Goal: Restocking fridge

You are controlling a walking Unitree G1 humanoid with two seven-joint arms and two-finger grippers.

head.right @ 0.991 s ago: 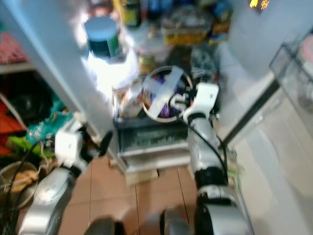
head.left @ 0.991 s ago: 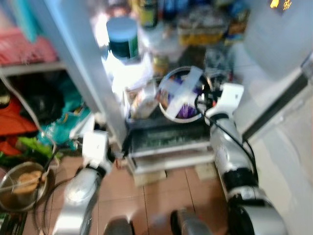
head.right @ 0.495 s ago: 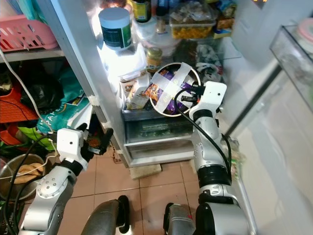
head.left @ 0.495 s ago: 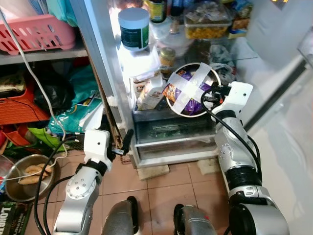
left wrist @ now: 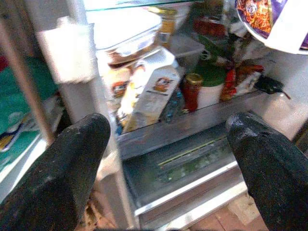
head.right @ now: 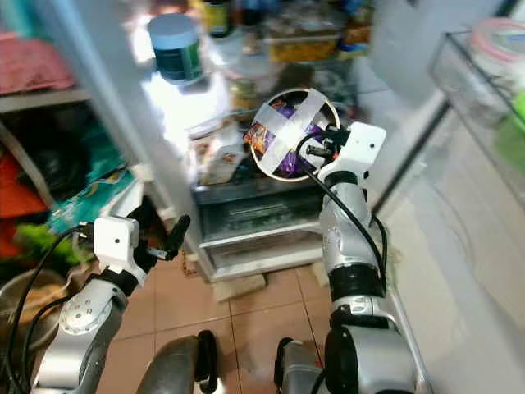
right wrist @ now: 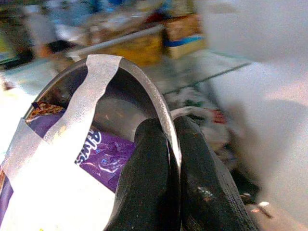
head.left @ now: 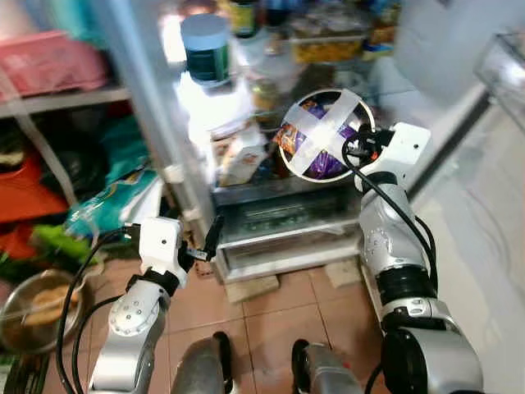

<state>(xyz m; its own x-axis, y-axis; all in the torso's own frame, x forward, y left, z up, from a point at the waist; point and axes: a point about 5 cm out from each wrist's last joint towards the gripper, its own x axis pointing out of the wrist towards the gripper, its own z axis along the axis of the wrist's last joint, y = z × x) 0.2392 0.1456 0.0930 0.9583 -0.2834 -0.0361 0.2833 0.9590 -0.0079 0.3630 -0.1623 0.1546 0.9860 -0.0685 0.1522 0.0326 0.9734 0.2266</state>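
Right gripper [right wrist: 166,159] pinches the rim of the steel bowl [head.left: 324,135], one finger inside, one outside. Bowl is tape-crossed, holds purple snack packets, and is tilted, mouth toward the camera, in front of the fridge's crowded middle shelf [left wrist: 192,118]. Left gripper [left wrist: 163,159] spread wide and empty, low, near the drawer [head.left: 283,230]. Open room looks scarce: jars, carton [left wrist: 149,91] close behind.

To my left, a pink basket [head.left: 51,61] sits on a shelf [head.left: 57,100]; below it lies a teal bag [head.left: 111,205]. A metal bowl [head.left: 37,308] rests on the tiled floor [head.left: 271,316].
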